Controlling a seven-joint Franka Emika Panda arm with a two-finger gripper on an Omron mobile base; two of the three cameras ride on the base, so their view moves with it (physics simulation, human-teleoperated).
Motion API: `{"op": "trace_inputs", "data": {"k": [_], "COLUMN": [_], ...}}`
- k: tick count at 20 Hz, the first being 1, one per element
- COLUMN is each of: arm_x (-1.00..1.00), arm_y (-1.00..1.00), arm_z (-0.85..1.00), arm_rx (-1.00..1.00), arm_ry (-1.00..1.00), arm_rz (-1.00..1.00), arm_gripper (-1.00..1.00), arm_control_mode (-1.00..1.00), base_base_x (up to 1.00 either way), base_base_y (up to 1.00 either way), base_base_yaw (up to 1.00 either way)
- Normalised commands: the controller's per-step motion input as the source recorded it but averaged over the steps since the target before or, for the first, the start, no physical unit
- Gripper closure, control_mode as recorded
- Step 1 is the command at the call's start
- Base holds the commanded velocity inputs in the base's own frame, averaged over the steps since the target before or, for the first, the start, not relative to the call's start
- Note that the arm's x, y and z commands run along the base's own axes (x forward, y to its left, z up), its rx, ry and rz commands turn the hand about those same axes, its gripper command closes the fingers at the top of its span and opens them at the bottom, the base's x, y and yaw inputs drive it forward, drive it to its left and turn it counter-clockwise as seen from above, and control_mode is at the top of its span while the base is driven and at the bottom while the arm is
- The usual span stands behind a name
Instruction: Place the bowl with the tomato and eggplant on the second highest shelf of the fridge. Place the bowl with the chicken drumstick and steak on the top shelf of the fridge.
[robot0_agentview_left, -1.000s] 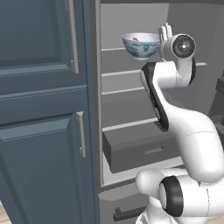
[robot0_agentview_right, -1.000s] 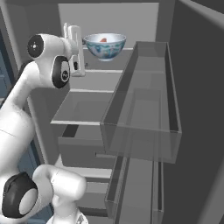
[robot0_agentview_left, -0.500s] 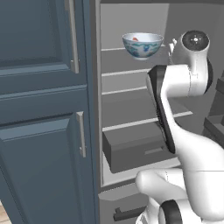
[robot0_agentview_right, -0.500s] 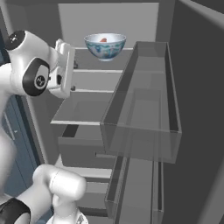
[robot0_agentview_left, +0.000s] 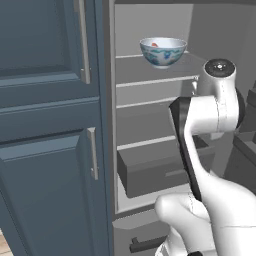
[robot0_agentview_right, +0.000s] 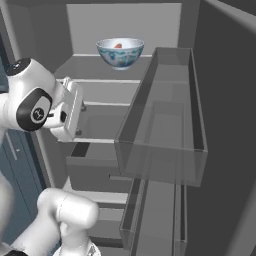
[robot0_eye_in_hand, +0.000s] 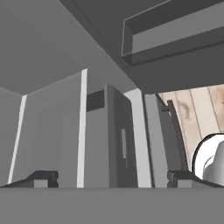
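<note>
A bowl (robot0_agentview_left: 163, 51) sat on the top shelf (robot0_agentview_left: 145, 65) of the open fridge, in the upper middle of both base views, with something red showing inside it. My gripper (robot0_eye_in_hand: 111, 177) was released, its two tips wide apart at the bottom of the hand view, nothing between them. It looked across grey fridge drawers (robot0_eye_in_hand: 118, 144) toward the wooden floor (robot0_eye_in_hand: 197, 109) at right.

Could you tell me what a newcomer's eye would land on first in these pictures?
First, the patterned bowl standing alone on the top shelf of the open fridge, something red showing inside it. Next, the white arm bent in front of the lower shelves, its gripper open and empty. On the fridge door, a clear bin juts out at the right.
</note>
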Motion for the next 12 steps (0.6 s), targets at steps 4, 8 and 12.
{"op": "trace_inputs", "data": {"k": [4, 8, 12], "arm_x": [0.0, 0.0, 0.0], "arm_y": [0.0, 0.0, 0.0], "arm_z": [0.0, 0.0, 0.0], "arm_rx": [0.0, 0.0, 0.0], "arm_ry": [0.0, 0.0, 0.0], "arm_rz": [0.0, 0.0, 0.0], "arm_gripper": [-1.0, -1.0, -1.0], "arm_control_mode": [1.0, 1.0, 1.0], "base_base_x": [-1.0, -1.0, -1.0], "base_base_y": [0.25, 0.37, 0.06], "base_base_yaw": [0.18, 0.06, -0.21]}}
